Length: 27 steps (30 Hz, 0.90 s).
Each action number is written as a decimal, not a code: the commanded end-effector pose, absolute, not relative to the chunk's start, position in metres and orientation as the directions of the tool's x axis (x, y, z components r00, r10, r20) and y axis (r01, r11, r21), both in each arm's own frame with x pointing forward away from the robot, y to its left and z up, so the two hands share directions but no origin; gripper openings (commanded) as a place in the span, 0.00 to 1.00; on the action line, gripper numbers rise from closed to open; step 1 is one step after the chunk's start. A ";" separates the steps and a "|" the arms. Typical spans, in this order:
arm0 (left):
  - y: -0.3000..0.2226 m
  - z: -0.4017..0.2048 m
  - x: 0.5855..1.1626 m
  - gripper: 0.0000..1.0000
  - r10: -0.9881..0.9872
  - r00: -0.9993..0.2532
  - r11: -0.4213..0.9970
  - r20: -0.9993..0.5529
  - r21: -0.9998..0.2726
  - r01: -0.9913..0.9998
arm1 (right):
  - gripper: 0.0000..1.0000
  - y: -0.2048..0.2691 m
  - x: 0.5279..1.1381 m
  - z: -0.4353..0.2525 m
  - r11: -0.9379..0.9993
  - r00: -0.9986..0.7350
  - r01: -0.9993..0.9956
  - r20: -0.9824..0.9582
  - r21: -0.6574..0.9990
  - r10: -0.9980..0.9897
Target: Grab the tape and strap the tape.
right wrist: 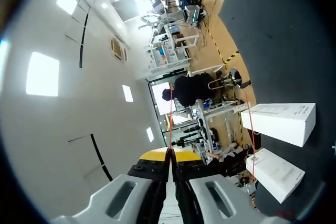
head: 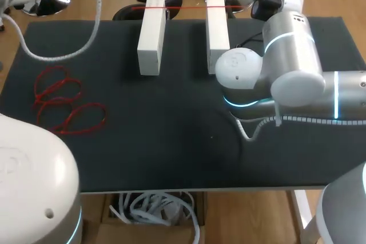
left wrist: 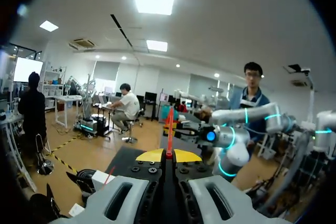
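Dark matting covers the desk (head: 171,152), and nearest us, off to the left, a loose tangle of red loops (head: 63,104) lies untouched. Further on, two white blocks (head: 151,35) stand side by side, apart. Across their far ends runs the red tape (head: 186,7), drawn straight. The left tool (left wrist: 168,155) and right tool (right wrist: 171,153) are each clenched on a separate red strip. Thin, light, floppy stuff, I'd say, likely slippery, so pinch it flat and keep it taut.
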<state>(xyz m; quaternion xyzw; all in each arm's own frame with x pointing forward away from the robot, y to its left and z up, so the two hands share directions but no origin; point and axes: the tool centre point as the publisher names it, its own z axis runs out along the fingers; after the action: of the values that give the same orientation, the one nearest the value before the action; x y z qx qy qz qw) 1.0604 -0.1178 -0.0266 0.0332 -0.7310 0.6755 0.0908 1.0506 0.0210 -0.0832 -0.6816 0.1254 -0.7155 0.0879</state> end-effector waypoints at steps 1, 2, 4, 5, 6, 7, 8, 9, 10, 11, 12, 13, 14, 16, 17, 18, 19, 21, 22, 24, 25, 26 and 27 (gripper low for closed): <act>-0.120 -0.022 1.058 0.00 0.045 -0.964 0.550 0.263 -0.812 -0.196 | 0.00 0.020 1.051 -0.081 -0.954 -0.049 -0.044 0.954 -0.297 -0.295; -0.120 -0.022 1.058 0.00 0.045 -0.964 0.550 0.263 -0.812 -0.196 | 0.00 0.020 1.051 -0.081 -0.954 -0.049 -0.044 0.954 -0.297 -0.295; -0.120 -0.022 1.058 0.00 0.045 -0.964 0.550 0.263 -0.812 -0.196 | 0.00 0.020 1.051 -0.081 -0.954 -0.049 -0.044 0.954 -0.297 -0.295; -0.120 -0.022 1.058 0.00 0.045 -0.964 0.550 0.263 -0.812 -0.196 | 0.00 0.020 1.051 -0.081 -0.954 -0.049 -0.044 0.954 -0.297 -0.295; -0.120 -0.022 1.058 0.00 0.045 -0.964 0.550 0.263 -0.812 -0.196 | 0.00 0.020 1.051 -0.081 -0.954 -0.049 -0.044 0.954 -0.297 -0.295; -0.120 -0.022 1.058 0.00 0.045 -0.964 0.550 0.263 -0.812 -0.196 | 0.00 0.020 1.051 -0.081 -0.954 -0.049 -0.044 0.954 -0.297 -0.295; -0.120 -0.022 1.058 0.00 0.045 -0.964 0.550 0.263 -0.812 -0.196 | 0.00 0.020 1.051 -0.081 -0.954 -0.049 -0.044 0.954 -0.297 -0.295; -0.120 -0.022 1.058 0.00 0.045 -0.964 0.550 0.263 -0.812 -0.196 | 0.00 0.020 1.051 -0.081 -0.954 -0.049 -0.044 0.954 -0.297 -0.295; -0.120 -0.022 1.058 0.00 0.045 -0.964 0.550 0.263 -0.812 -0.196 | 0.00 0.020 1.051 -0.081 -0.954 -0.049 -0.044 0.954 -0.297 -0.295; -0.120 -0.022 1.058 0.00 0.045 -0.964 0.550 0.263 -0.812 -0.196 | 0.00 0.020 1.051 -0.081 -0.954 -0.049 -0.044 0.954 -0.297 -0.295; -0.120 -0.022 1.058 0.00 0.045 -0.964 0.550 0.263 -0.812 -0.196 | 0.00 0.020 1.051 -0.081 -0.954 -0.049 -0.044 0.954 -0.297 -0.295; -0.120 -0.022 1.058 0.00 0.045 -0.964 0.550 0.263 -0.812 -0.196 | 0.00 0.020 1.051 -0.081 -0.954 -0.049 -0.044 0.954 -0.297 -0.295; -0.120 -0.022 1.058 0.00 0.045 -0.964 0.550 0.263 -0.812 -0.196 | 0.00 0.020 1.051 -0.081 -0.954 -0.049 -0.044 0.954 -0.297 -0.295; -0.120 -0.022 1.058 0.00 0.045 -0.964 0.550 0.263 -0.812 -0.196 | 0.00 0.020 1.051 -0.081 -0.954 -0.049 -0.044 0.954 -0.297 -0.295; -0.120 -0.022 1.058 0.00 0.045 -0.964 0.550 0.263 -0.812 -0.196 | 0.00 0.020 1.051 -0.081 -0.954 -0.049 -0.044 0.954 -0.297 -0.295; -0.121 -0.024 1.058 0.00 0.056 -0.970 0.565 0.235 -0.809 -0.164 | 0.00 0.020 1.051 -0.081 -0.954 -0.049 -0.044 0.954 -0.297 -0.295; -0.122 -0.025 1.057 0.00 0.064 -0.972 0.570 0.227 -0.808 -0.151 | 0.00 0.020 1.051 -0.081 -0.954 -0.049 -0.044 0.954 -0.297 -0.295; -0.125 -0.023 1.053 0.00 0.074 -0.981 0.604 0.179 -0.791 -0.099 | 0.00 0.020 1.051 -0.081 -0.954 -0.049 -0.044 0.954 -0.297 -0.295; -0.125 -0.022 1.052 0.00 0.072 -0.983 0.610 0.170 -0.787 -0.091 | 0.00 0.020 1.051 -0.081 -0.954 -0.049 -0.044 0.954 -0.297 -0.295; -0.127 -0.020 1.048 0.00 0.072 -0.989 0.647 0.128 -0.761 -0.051 | 0.00 0.020 1.051 -0.081 -0.954 -0.049 -0.044 0.954 -0.297 -0.295; -0.128 -0.019 1.045 0.00 0.070 -0.992 0.659 0.108 -0.751 -0.035 | 0.00 0.020 1.051 -0.081 -0.954 -0.049 -0.044 0.954 -0.297 -0.295; -0.129 -0.018 1.043 0.00 0.070 -0.993 0.674 0.095 -0.738 -0.023 | 0.00 0.020 1.051 -0.081 -0.954 -0.049 -0.044 0.954 -0.297 -0.295; -0.130 -0.018 1.041 0.00 0.066 -0.994 0.685 0.083 -0.728 -0.015 | 0.00 0.020 1.051 -0.081 -0.954 -0.049 -0.044 0.954 -0.297 -0.295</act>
<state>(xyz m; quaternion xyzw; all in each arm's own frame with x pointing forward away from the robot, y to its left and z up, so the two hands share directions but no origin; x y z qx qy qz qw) 1.0568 -0.1253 -0.0240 -0.0181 -0.8891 0.4510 0.0757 1.0507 0.0209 -0.0831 -0.6817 0.1252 -0.7155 0.0879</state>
